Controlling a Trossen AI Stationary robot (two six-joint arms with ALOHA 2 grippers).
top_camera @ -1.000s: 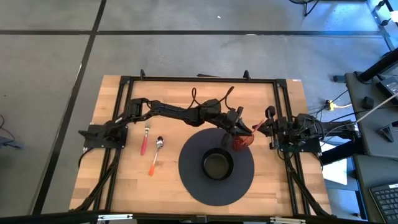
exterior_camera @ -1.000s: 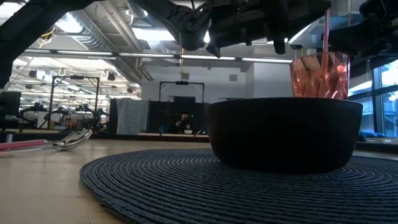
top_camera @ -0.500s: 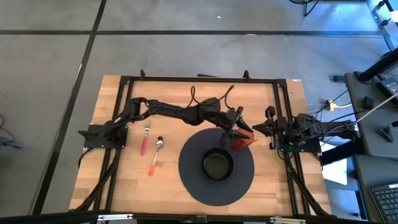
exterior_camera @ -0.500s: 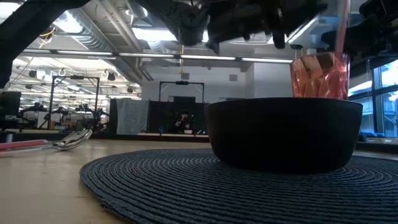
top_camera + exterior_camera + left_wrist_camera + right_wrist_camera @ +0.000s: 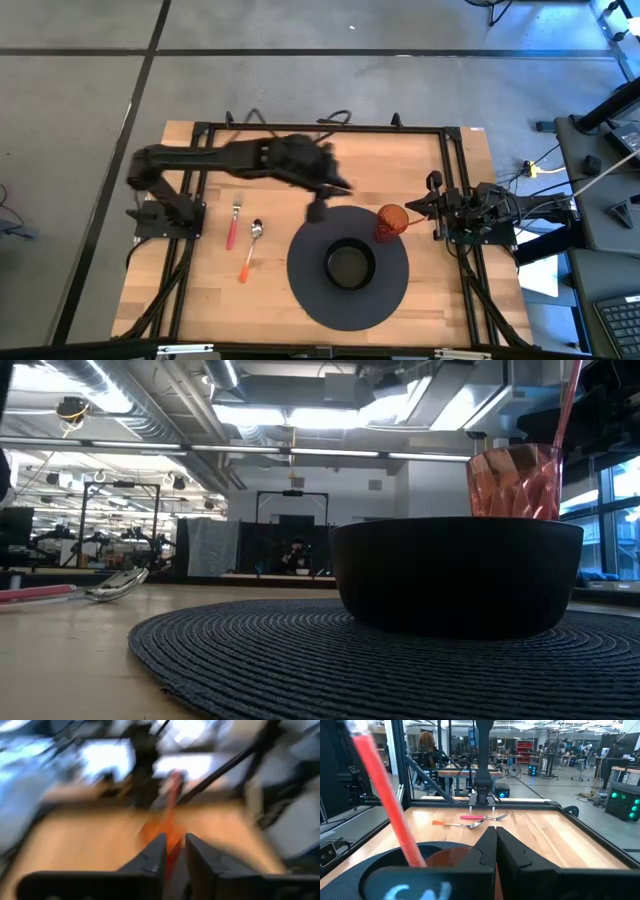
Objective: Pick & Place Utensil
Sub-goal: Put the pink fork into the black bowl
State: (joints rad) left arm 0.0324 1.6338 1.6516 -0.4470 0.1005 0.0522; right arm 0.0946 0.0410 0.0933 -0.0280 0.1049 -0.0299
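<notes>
A clear orange cup [image 5: 389, 223] stands on the far right rim of a dark round placemat [image 5: 305, 290]. A red-handled utensil [image 5: 570, 400] stands in the cup, its handle leaning on the rim toward the table's right. My left gripper [image 5: 318, 210] swings nearly shut through the air left of the cup; its wrist view shows the cup [image 5: 167, 832] ahead of the fingers. My right gripper [image 5: 432, 206] waits shut at the table's right edge, just beyond the cup, with the red handle [image 5: 385, 795] close in its wrist view.
A black bowl [image 5: 348, 265] sits in the middle of the placemat, near the cup. A red-handled fork [image 5: 233, 225] and an orange-handled spoon [image 5: 250, 250] lie on the bare wood at the left. A black frame [image 5: 320, 128] borders the table.
My left gripper has left the cup and swung quickly back toward the table's left and far side, rising out of the low view. The red-handled utensil has stayed in the cup, and its handle has tipped from nearly upright over to the right.
</notes>
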